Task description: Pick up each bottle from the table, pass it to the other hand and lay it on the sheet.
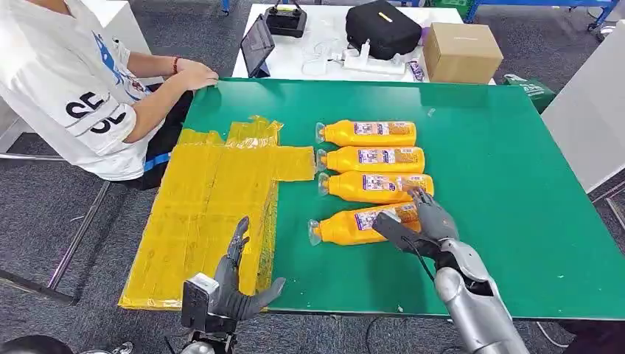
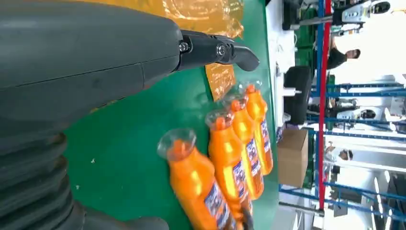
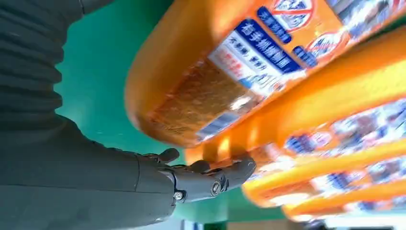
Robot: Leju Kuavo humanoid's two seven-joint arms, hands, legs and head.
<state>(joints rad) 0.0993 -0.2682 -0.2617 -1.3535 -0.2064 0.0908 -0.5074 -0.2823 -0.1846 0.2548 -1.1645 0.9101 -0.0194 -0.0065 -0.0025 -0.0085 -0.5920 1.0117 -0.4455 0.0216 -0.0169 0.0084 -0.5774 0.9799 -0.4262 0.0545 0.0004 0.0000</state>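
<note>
**On the green counter: right hand at the nearest bottle, left hand open by the sheet**

On a green counter (image 1: 516,221) four orange bottles lie on their sides in a column, clear caps pointing toward the robot's left and labels facing up. From the head view, the farthest bottle (image 1: 368,133) lies at the top, then the second bottle (image 1: 372,159), then the third bottle (image 1: 376,187), and the nearest bottle (image 1: 354,225) lies slightly tilted, closest to the robot. The three farther bottles lie close together, nearly touching; the nearest one lies a little apart from them.

The right hand (image 1: 416,221) reaches in from below and covers the base end of the nearest bottle, its fingers spread over and around it. In the right wrist view the bottles' labelled sides fill much of the frame with a dark finger (image 3: 225,175) beside them. The hand is open and does not grip the bottle.

The left hand (image 1: 236,284) hovers at the near edge of the counter, fingers apart, holding nothing.

To the left of the bottles, a crinkled yellow sheet (image 1: 214,199) lies flat on the counter, running from near the bottle caps down to the near edge. No bottle lies on it.

A person in a white shirt (image 1: 66,81) sits at the far left corner, one hand resting on the counter's edge. Behind the counter, a white table holds a black bag (image 1: 383,28) and a cardboard box (image 1: 461,51).
</note>
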